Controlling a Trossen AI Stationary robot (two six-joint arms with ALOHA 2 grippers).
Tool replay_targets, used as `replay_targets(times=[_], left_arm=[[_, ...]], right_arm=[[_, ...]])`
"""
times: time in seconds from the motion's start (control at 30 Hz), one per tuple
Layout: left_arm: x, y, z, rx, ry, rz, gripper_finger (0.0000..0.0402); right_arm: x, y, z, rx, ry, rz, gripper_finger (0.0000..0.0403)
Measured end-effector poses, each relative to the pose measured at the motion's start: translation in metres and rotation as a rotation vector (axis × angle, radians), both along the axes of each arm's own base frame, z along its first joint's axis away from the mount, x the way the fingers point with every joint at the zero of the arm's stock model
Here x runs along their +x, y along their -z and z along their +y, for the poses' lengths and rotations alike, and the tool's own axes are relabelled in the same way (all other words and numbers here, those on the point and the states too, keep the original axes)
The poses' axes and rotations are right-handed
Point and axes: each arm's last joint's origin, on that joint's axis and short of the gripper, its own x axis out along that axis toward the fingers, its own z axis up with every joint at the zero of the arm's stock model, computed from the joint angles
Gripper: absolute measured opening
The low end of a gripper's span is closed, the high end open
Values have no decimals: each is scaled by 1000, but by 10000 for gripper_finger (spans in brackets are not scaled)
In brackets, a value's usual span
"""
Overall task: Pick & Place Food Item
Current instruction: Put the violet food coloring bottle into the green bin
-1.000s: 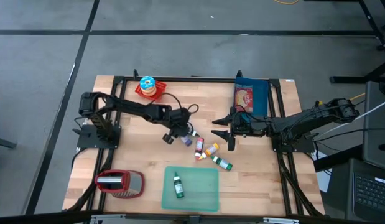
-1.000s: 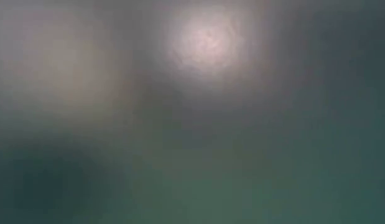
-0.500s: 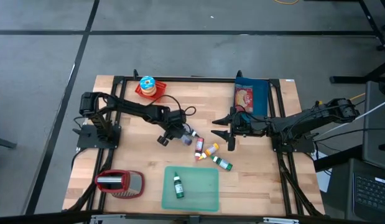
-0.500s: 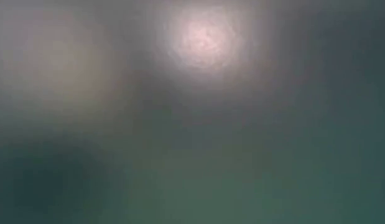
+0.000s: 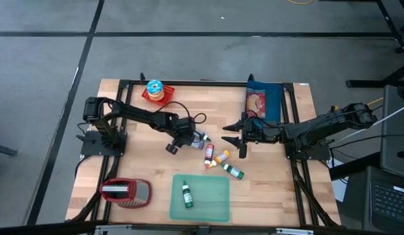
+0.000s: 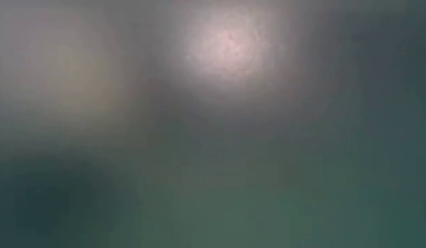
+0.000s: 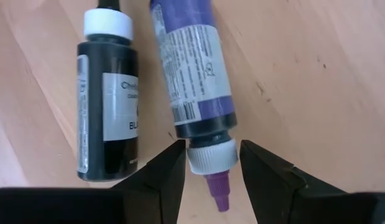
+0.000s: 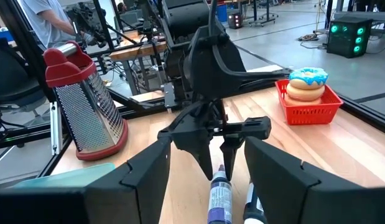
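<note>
Progress: early. One small green bottle (image 5: pixel 186 194) already lies on the translucent green mat (image 5: pixel 215 202). Left gripper (image 7: pixel 210 163), fingers open, straddles the white cap of the purple food-colouring bottle (image 7: pixel 193 74) on the wooden table (image 5: pixel 136 156); no grasp yet. Right gripper (image 8: pixel 206 163) waits open nearby. Grasp, lift and transfer remain

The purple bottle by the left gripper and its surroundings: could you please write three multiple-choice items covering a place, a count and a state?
1. Where does the green bottle lie?
A) on the green mat
B) in the red basket
C) on the blue packet

2. How many bottles lie on the mat?
A) one
B) three
C) none

3. How is the left gripper?
A) shut, empty
B) fingers either side of the purple bottle cap
C) holding a grater

Answers: 1 A, the high view shows it there. 2 A, only the green one. 3 B, left wrist view shows this.
</note>
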Motion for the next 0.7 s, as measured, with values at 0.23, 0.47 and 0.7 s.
replay_targets(times=[0.23,0.47,0.7], left_arm=[[3,2,1,-23,-52,-13,148],[5,20,5,-78,-61,43,148],[6,21,5,-78,-60,38,132]], right_arm=[[0,0,0,19,2,-2,210],[0,0,0,22,3,-2,211],[0,0,0,22,3,-2,211]])
